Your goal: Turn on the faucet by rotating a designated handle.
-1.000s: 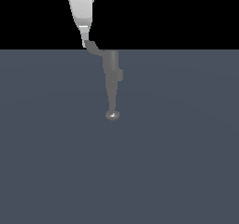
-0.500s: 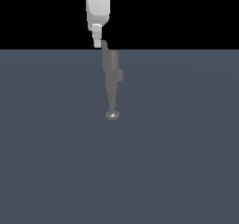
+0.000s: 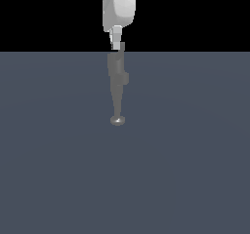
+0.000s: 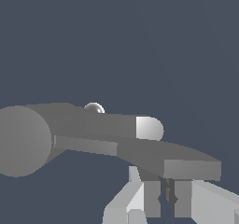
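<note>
The rounded tip (image 3: 117,120) of the spout lies nearest the exterior camera, resting low on the flat slate-blue floor (image 3: 58,169). From it the spout narrows and runs straight away toward the far side, rising into the blocky grey body of the faucet (image 3: 117,77), which stands near the middle of the scene, a little toward the far edge of the floor. A small block juts from the body on the exterior view's right.

In the exterior view the handle shows only as a short grey piece sticking up above the top of the body, just right of the fingertips. The wrist view shows it better: the handle (image 4: 177,160) is a flat grey lever that reaches from the body out to a squared, slightly widened end, just above the fingers. In that same view the faucet body appears as a thick grey bar with a round end, and a small pale rounded piece (image 4: 149,128) sits just beyond the lever.

Farthest off, the white arm comes down from above and behind the faucet. The gripper (image 4: 168,197) has its two fingers (image 4: 152,199) close together, only a thin dark slit between them. They sit right at the end of the handle, but whether they touch it cannot be told; nothing appears held between them.
</note>
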### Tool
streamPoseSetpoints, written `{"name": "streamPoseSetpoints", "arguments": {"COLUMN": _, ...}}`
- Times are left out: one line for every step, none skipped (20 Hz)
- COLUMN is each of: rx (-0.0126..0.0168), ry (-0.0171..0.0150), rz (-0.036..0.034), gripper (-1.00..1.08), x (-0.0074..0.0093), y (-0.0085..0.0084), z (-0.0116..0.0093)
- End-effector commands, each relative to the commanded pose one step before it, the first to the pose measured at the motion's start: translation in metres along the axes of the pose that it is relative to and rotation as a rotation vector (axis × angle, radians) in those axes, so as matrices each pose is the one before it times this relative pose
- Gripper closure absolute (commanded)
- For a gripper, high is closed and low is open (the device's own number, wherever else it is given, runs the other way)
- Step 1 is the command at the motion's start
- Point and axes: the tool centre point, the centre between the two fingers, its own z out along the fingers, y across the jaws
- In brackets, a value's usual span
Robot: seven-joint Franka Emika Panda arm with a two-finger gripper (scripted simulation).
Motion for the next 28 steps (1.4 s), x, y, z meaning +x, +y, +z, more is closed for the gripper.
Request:
{"name": "streamPoseSetpoints", "arguments": {"rx": -0.00145, "ry": 0.00141, "rz": 0.02050, "gripper": 1.08, "x": 0.02725, "y": 0.00265, "z": 0.00121}}
{"name": "streamPoseSetpoints", "arguments": {"rx": -0.00044, "ry": 0.00002, "rz": 0.00087, "gripper": 1.08, "x": 0.00637, "y": 0.00015, "z": 0.00012}}
{"name": "streamPoseSetpoints", "arguments": {"rx": -0.00038, "ry": 0.00002, "rz": 0.00076, "gripper": 1.08, "x": 0.00626, "y": 0.00014, "z": 0.00009}}
{"name": "streamPoseSetpoints", "arguments": {"rx": -0.00043, "ry": 0.00001, "rz": 0.00088, "gripper": 1.08, "x": 0.00627, "y": 0.00013, "z": 0.00012}}
{"name": "streamPoseSetpoints", "arguments": {"rx": -0.00031, "ry": 0.00001, "rz": 0.00062, "gripper": 1.08, "x": 0.00609, "y": 0.00012, "z": 0.00006}}
{"name": "streamPoseSetpoints", "arguments": {"rx": -0.00043, "ry": 0.00000, "rz": 0.00088, "gripper": 1.08, "x": 0.00616, "y": 0.00010, "z": 0.00012}}
{"name": "streamPoseSetpoints", "arguments": {"rx": -0.00037, "ry": -0.00002, "rz": 0.00076, "gripper": 1.08, "x": 0.00604, "y": 0.00007, "z": 0.00009}}
{"name": "streamPoseSetpoints", "arguments": {"rx": 0.00000, "ry": 0.00000, "rz": 0.00000, "gripper": 1.08, "x": 0.00000, "y": 0.00000, "z": 0.00000}}
{"name": "streamPoseSetpoints", "arguments": {"rx": 0.00319, "ry": -0.00317, "rz": -0.03787, "gripper": 1.08, "x": -0.02659, "y": -0.00580, "z": -0.00160}}
{"name": "streamPoseSetpoints", "arguments": {"rx": -0.00013, "ry": 0.00014, "rz": 0.00145, "gripper": 1.08, "x": 0.00332, "y": -0.00224, "z": 0.00007}}
{"name": "streamPoseSetpoints", "arguments": {"rx": -0.00013, "ry": 0.00014, "rz": 0.00145, "gripper": 1.08, "x": 0.00331, "y": -0.00223, "z": 0.00007}}
{"name": "streamPoseSetpoints", "arguments": {"rx": -0.00013, "ry": 0.00014, "rz": 0.00145, "gripper": 1.08, "x": 0.00329, "y": -0.00222, "z": 0.00007}}
{"name": "streamPoseSetpoints", "arguments": {"rx": -0.00013, "ry": 0.00014, "rz": 0.00145, "gripper": 1.08, "x": 0.00328, "y": -0.00221, "z": 0.00007}}
{"name": "streamPoseSetpoints", "arguments": {"rx": -0.00013, "ry": 0.00013, "rz": 0.00145, "gripper": 1.08, "x": 0.00326, "y": -0.00219, "z": 0.00007}}
{"name": "streamPoseSetpoints", "arguments": {"rx": -0.00013, "ry": 0.00013, "rz": 0.00145, "gripper": 1.08, "x": 0.00325, "y": -0.00218, "z": 0.00007}}
{"name": "streamPoseSetpoints", "arguments": {"rx": -0.00012, "ry": 0.00012, "rz": 0.00137, "gripper": 1.08, "x": 0.00319, "y": -0.00218, "z": 0.00007}}
{"name": "streamPoseSetpoints", "arguments": {"rx": -0.00013, "ry": 0.00013, "rz": 0.00145, "gripper": 1.08, "x": 0.00322, "y": -0.00215, "z": 0.00007}}
{"name": "streamPoseSetpoints", "arguments": {"rx": -0.00012, "ry": 0.00012, "rz": 0.00137, "gripper": 1.08, "x": 0.00316, "y": -0.00215, "z": 0.00006}}
{"name": "streamPoseSetpoints", "arguments": {"rx": -0.00012, "ry": 0.00012, "rz": 0.00137, "gripper": 1.08, "x": 0.00314, "y": -0.00214, "z": 0.00006}}
{"name": "streamPoseSetpoints", "arguments": {"rx": -0.00013, "ry": 0.00013, "rz": 0.00145, "gripper": 1.08, "x": 0.00317, "y": -0.00211, "z": 0.00007}}
{"name": "streamPoseSetpoints", "arguments": {"rx": -0.00012, "ry": 0.00012, "rz": 0.00137, "gripper": 1.08, "x": 0.00311, "y": -0.00211, "z": 0.00006}}
{"name": "streamPoseSetpoints", "arguments": {"rx": -0.00012, "ry": 0.00012, "rz": 0.00137, "gripper": 1.08, "x": 0.00310, "y": -0.00210, "z": 0.00006}}
{"name": "streamPoseSetpoints", "arguments": {"rx": -0.00011, "ry": 0.00011, "rz": 0.00128, "gripper": 1.08, "x": 0.00303, "y": -0.00210, "z": 0.00006}}
{"name": "streamPoseSetpoints", "arguments": {"rx": -0.00012, "ry": 0.00011, "rz": 0.00137, "gripper": 1.08, "x": 0.00306, "y": -0.00207, "z": 0.00006}}
{"name": "streamPoseSetpoints", "arguments": {"rx": -0.00012, "ry": 0.00011, "rz": 0.00137, "gripper": 1.08, "x": 0.00305, "y": -0.00205, "z": 0.00006}}
{"name": "streamPoseSetpoints", "arguments": {"rx": -0.00011, "ry": 0.00010, "rz": 0.00128, "gripper": 1.08, "x": 0.00299, "y": -0.00205, "z": 0.00005}}
{"name": "streamPoseSetpoints", "arguments": {"rx": -0.00012, "ry": 0.00011, "rz": 0.00137, "gripper": 1.08, "x": 0.00302, "y": -0.00202, "z": 0.00006}}
{"name": "streamPoseSetpoints", "arguments": {"rx": -0.00011, "ry": 0.00010, "rz": 0.00128, "gripper": 1.08, "x": 0.00295, "y": -0.00202, "z": 0.00005}}
